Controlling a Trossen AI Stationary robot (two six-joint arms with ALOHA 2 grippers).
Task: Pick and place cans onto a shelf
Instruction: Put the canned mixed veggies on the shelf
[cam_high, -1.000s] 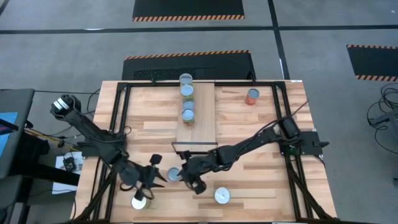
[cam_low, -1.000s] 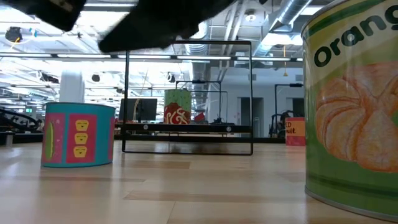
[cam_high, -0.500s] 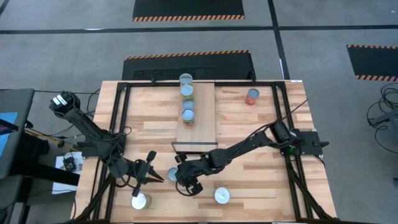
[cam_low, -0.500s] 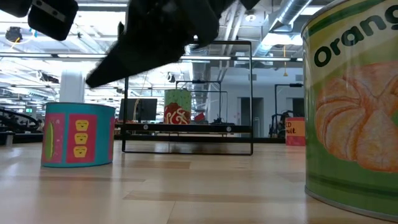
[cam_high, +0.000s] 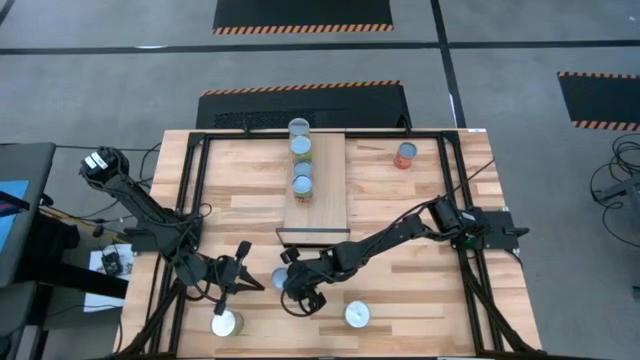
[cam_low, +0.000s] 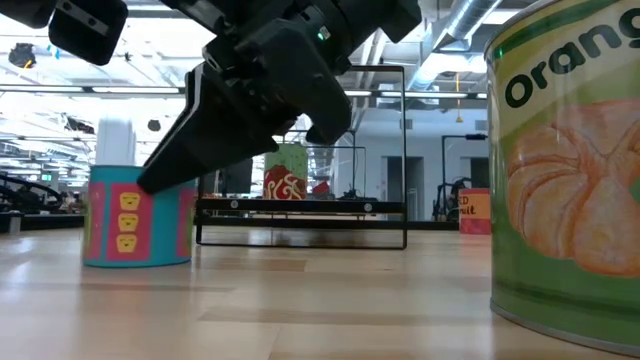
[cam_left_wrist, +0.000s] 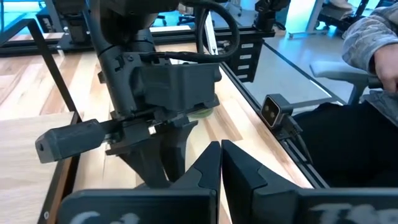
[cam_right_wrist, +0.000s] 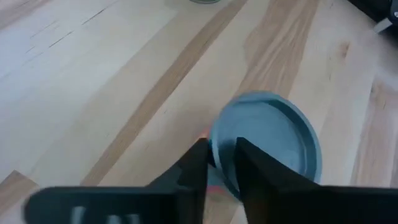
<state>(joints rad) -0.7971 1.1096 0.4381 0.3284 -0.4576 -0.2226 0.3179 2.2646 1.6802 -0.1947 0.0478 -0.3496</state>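
The right claw (cam_high: 292, 290) hangs low over the near part of the table (cam_high: 400, 215), its two fingers (cam_right_wrist: 193, 163) astride the rim of a blue can (cam_right_wrist: 267, 142) with a little gap between them. One finger sits just outside the lid, the other over it, so it is half spread and not yet pinching anything that I can tell. In the low view the same can (cam_low: 135, 215) stands upright just under the claw, pink panels on its side, its long axis vertical and its blue top up.

The left claw (cam_high: 238, 268) waits just to the side of it, fingers pressed together and empty.

Farther out, a white-topped can (cam_high: 357, 316) stands nearer the front edge than the right claw, and another (cam_high: 226, 323) by the left claw. Beyond the claws, the shelf (cam_high: 330, 195) already carries four cans (cam_high: 300, 160) in a row along one side, all upright. An orange can (cam_high: 405, 154) stands well apart at the far right.

So, by my judgement, four are placed and four remain on the table, the blue one next.
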